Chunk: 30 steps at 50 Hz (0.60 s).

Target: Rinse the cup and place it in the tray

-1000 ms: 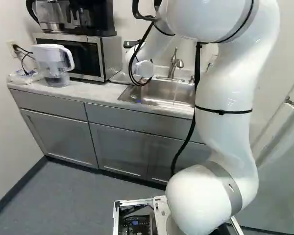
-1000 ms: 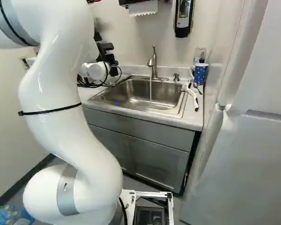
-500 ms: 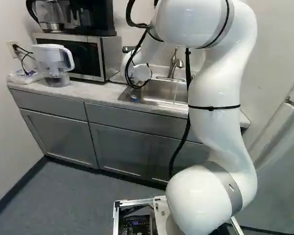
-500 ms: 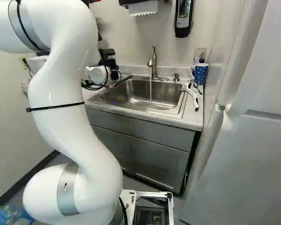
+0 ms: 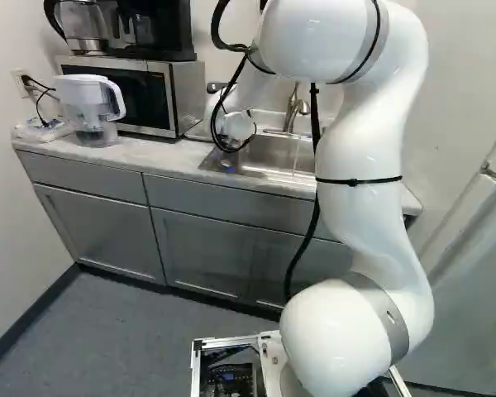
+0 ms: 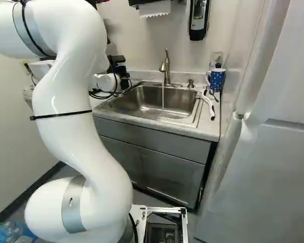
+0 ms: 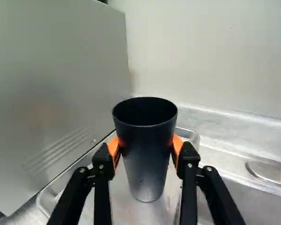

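Note:
In the right base view, the black body of my gripper (image 6: 117, 63) shows beside the white wrist near the sink's left end, its fingertips hidden. The wrist view shows the gripper (image 7: 147, 149) shut on a dark, tapered cup (image 7: 146, 157), an orange pad against either side. The cup's mouth faces up and its narrow base is over the metal tray (image 7: 119, 194); whether it touches the tray I cannot tell. This tray lies on the counter between the microwave's side and the sink. A thin stream of water falls from the faucet (image 6: 165, 66).
The microwave (image 5: 153, 95) stands close beside the tray, its metal side (image 7: 61, 93) rising near the cup. The sink (image 6: 157, 101) adjoins on the other side, with a wall behind. A water pitcher (image 5: 91, 107) stands farther left; a blue dotted mug (image 6: 217, 80) is right of the sink.
The arm's upper part has swung left in the left base view, and its wrist has shifted slightly beside the sink, mostly in the earlier half-second. The base has stayed put.

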{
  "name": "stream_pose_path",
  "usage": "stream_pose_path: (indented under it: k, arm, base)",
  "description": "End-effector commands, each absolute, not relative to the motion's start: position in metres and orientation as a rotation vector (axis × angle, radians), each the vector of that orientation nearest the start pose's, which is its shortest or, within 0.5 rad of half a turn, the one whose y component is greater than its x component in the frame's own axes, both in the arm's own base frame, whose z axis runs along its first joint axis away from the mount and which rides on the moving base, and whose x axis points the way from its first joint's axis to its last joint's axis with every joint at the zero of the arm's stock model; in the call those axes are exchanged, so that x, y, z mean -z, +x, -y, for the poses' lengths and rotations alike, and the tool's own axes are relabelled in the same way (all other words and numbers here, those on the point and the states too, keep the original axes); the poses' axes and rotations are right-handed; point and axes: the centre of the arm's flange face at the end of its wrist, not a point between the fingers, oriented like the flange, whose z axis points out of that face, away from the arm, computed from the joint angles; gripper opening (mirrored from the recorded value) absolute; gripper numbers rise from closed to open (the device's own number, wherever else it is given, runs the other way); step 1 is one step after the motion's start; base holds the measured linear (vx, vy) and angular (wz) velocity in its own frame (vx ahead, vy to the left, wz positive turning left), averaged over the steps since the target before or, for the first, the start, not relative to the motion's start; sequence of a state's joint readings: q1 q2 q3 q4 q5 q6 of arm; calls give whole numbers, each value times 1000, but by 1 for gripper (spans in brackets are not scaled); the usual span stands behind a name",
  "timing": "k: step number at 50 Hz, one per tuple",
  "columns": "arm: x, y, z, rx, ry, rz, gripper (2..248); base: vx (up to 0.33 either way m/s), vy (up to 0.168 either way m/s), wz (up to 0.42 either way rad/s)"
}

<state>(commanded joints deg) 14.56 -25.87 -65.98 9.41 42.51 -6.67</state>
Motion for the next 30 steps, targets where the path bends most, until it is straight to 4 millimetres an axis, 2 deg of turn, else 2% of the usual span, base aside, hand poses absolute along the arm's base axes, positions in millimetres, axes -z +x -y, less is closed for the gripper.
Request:
stream_pose_path:
  k: [2, 3, 7, 8, 12, 13, 18, 19, 30]
  arm:
    - [-474, 630, -153, 2007, -2296, 175, 128]
    - [-474, 630, -153, 2007, -2296, 175, 159]
    - [-474, 630, -153, 2007, -2296, 175, 159]
    - [-474, 630, -153, 2007, -2296, 175, 195]
    - [-474, 630, -153, 2008, -2295, 175, 195]
    - [-475, 630, -153, 2009, -2294, 175, 231]
    - [-479, 629, -153, 2016, -2286, 173, 231]
    - [-480, 629, -153, 2018, -2284, 173, 247]
    - [-492, 629, -153, 2039, -2263, 169, 247]
  base:
    - [0, 0, 0]
    - [0, 0, 0]
    - [0, 0, 0]
    - [0, 0, 0]
    - [0, 0, 0]
    - [0, 0, 0]
    - [0, 0, 0]
    - [0, 0, 0]
    - [0, 0, 0]
